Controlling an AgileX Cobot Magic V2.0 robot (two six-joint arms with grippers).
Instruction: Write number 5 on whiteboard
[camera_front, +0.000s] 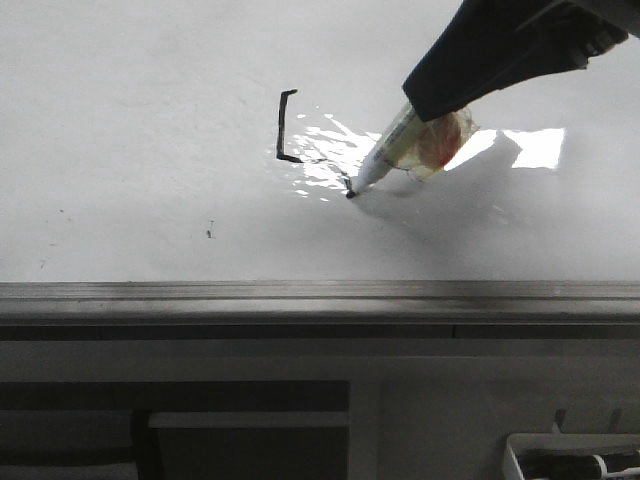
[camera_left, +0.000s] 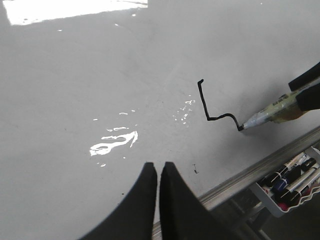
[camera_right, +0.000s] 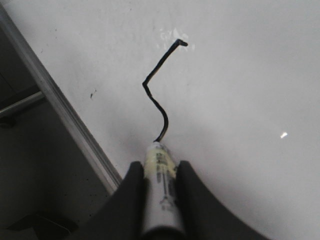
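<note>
1. Front view: right gripper (camera_front: 440, 125) comes in from upper right, fingers clamped on one marker (camera_front: 385, 155). Marker tilted, tip touching the whiteboard (camera_front: 150, 120) at the end of the black line.
2. The number 5 (camera_front: 290, 130) is only partly drawn. Front cam shows short top tick, straight vertical stroke and a bit of the lower turn; the rest is thinned by glare (camera_front: 330, 150).
3. Left wrist view shows what the front misses: whole line (camera_left: 212, 107) incl. the wavy part running to the marker tip (camera_left: 265, 116), no glare over it.
4. Right wrist view: the line (camera_right: 159, 90) seen from behind the marker (camera_right: 160, 180), pen squeezed betw. both fingers (camera_right: 130, 200), nib on the line's end.
5. Left gripper (camera_left: 158, 170): jaws pressed together, nothing betw. them, above bare board (camera_left: 75, 75), well apart from the figure.
6. Only the left wrist cam gives a clear look at the tray (camera_left: 295, 202) of spare markers (camera_left: 290, 175) below the board's metal strip (camera_left: 250, 175); front cam catches just a corner (camera_front: 570, 460).
7. Counts: 2 grippers, 1 marker in use, 1 drawn line, 1 board, 1 tray. Spare markers approx. 4–5, too overlapped to count surely.
8. A few tiny dark specks (camera_front: 210, 233) on the board left of the figure.
</note>
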